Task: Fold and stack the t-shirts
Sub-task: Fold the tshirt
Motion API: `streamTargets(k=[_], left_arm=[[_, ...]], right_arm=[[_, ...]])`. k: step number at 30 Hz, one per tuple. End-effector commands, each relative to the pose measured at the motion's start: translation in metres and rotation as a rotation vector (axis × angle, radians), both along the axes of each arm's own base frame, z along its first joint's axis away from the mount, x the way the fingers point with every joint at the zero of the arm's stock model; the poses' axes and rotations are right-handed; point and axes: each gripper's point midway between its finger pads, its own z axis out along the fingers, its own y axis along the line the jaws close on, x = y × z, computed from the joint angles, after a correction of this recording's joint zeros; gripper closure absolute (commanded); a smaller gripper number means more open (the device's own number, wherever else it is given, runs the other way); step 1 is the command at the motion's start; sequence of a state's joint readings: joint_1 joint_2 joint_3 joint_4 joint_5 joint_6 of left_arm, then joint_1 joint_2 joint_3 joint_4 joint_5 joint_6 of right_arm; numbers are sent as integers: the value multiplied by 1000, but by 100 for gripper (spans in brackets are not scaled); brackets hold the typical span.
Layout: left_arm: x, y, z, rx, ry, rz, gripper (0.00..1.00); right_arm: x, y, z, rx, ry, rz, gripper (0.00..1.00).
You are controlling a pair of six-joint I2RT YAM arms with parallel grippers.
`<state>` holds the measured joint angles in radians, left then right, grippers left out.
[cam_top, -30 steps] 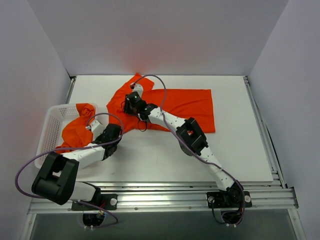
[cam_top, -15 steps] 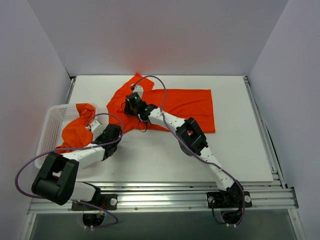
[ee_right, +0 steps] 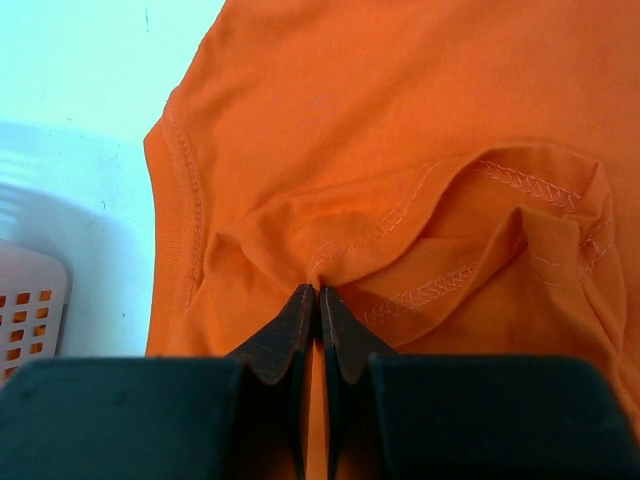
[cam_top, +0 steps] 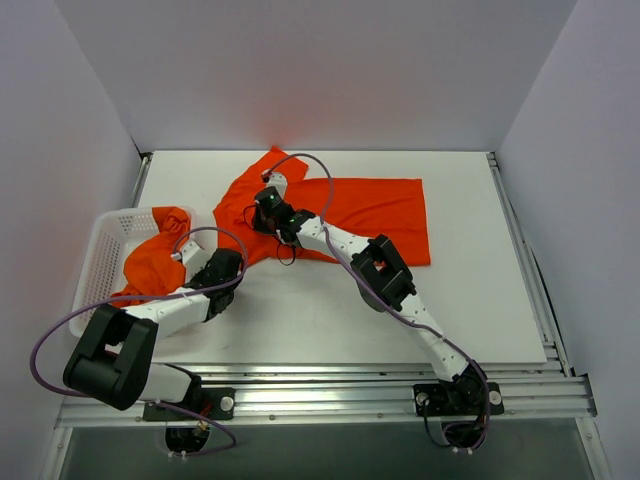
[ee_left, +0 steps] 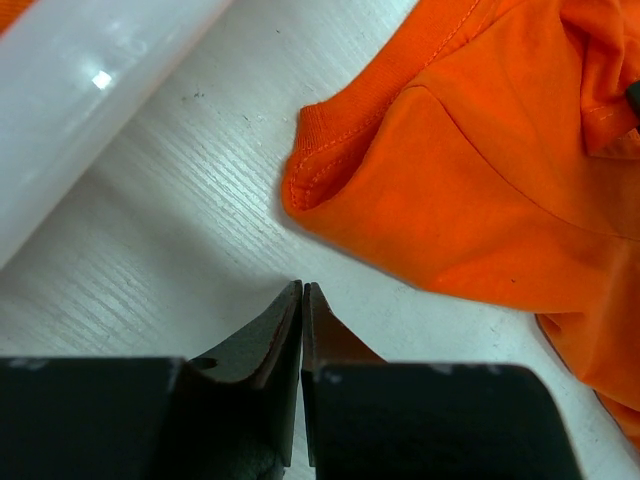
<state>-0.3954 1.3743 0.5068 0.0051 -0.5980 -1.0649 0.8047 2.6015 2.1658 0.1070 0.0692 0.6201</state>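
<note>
We record two items.

1. Spread t-shirt [cam_top: 375, 210]: flat on the table [cam_top: 480, 300] at centre frame. Its long axis runs left to right, with the straight hem at the right and the crumpled sleeve end at upper left. The right gripper [ee_right: 318, 292] is closed, pinching a fold of it.
2. Second t-shirt [cam_top: 150, 262]: bunched in the white basket [cam_top: 100, 240] at the left, spilling over the rim. We cannot see the basket floor under it.

The left gripper [ee_left: 302, 290] is closed on nothing, over bare table.
</note>
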Motion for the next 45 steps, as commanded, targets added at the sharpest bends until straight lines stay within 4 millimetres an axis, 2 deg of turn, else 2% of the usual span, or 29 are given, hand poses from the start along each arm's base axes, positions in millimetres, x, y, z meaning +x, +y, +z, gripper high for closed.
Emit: streamTargets(k=[1, 9, 12, 13, 17, 18, 19, 20, 21, 23, 24, 25, 26, 27, 28, 32, 33, 34, 35, 36, 37, 38, 39, 40, 41, 42, 43, 44, 45], left_arm=[[8, 1, 14, -7, -57, 10, 88], [8, 1, 13, -9, -58, 8, 88], [8, 0, 13, -9, -59, 7, 88], [8, 1, 13, -8, -57, 7, 88], [8, 1, 13, -5, -56, 7, 88], [8, 0, 13, -7, -57, 4, 88], [8, 1, 13, -4, -56, 5, 88], [7, 0, 13, -2, -56, 5, 88], [7, 0, 13, -2, -56, 4, 88], [7, 0, 14, 2, -57, 3, 88], [7, 0, 13, 5, -53, 4, 88], [7, 0, 13, 6, -51, 4, 88], [7, 0, 13, 7, -52, 5, 88], [7, 1, 13, 10, -51, 7, 88], [7, 0, 12, 10, -48, 5, 88], [8, 0, 13, 17, -43, 8, 88], [8, 0, 13, 19, -43, 11, 88], [8, 0, 13, 20, -45, 12, 88], [8, 0, 13, 19, -44, 13, 88], [8, 0, 14, 16, -48, 17, 88], [8, 1, 15, 17, -52, 19, 88], [8, 1, 15, 17, -55, 22, 88], [8, 1, 16, 11, -61, 29, 88], [7, 1, 18, 9, -65, 30, 88], [6, 2, 20, 8, -72, 38, 87], [7, 1, 23, -2, -86, 45, 87], [8, 1, 30, -12, -107, 47, 79], [9, -1, 33, -22, -115, 42, 73], [9, -1, 36, -19, -123, 37, 63]], right_arm=[[10, 6, 7, 30, -24, 2, 100], [29, 16, 30, 127, -79, 13, 100], [41, 18, 32, 187, -102, 3, 100], [42, 21, 23, 198, -93, 21, 100], [65, 19, 30, 291, -134, -5, 97], [71, 19, 33, 327, -152, -12, 91], [75, 18, 37, 350, -166, -15, 78], [82, 14, 39, 370, -176, -23, 72], [87, 14, 50, 417, -205, -28, 68], [94, 11, 58, 460, -237, -35, 50], [99, 9, 69, 494, -277, -38, 42], [101, 8, 75, 506, -303, -36, 26], [103, 7, 81, 517, -331, -33, 17], [105, 7, 97, 545, -389, -25, 11], [106, 5, 107, 543, -436, -23, 6], [109, -7, 172, 576, -616, -13, 3], [106, -12, 207, 592, -667, -9, 3], [106, -18, 211, 572, -679, -9, 1], [103, -26, 228, 553, -726, -15, 1], [93, -40, 278, 570, -790, -28, 0], [90, -47, 253, 506, -753, -45, 0], [91, -65, 261, 474, -763, -116, 0], [79, -87, 303, 463, -809, -161, 0], [75, -101, 299, 421, -794, -212, 0], [69, -121, 259, 331, -737, -271, 0], [51, -145, 288, 299, -781, -315, 0], [43, -163, 278, 247, -761, -364, 0], [32, -193, 231, 122, -676, -453, 0], [16, -216, 250, 121, -676, -497, 0]])
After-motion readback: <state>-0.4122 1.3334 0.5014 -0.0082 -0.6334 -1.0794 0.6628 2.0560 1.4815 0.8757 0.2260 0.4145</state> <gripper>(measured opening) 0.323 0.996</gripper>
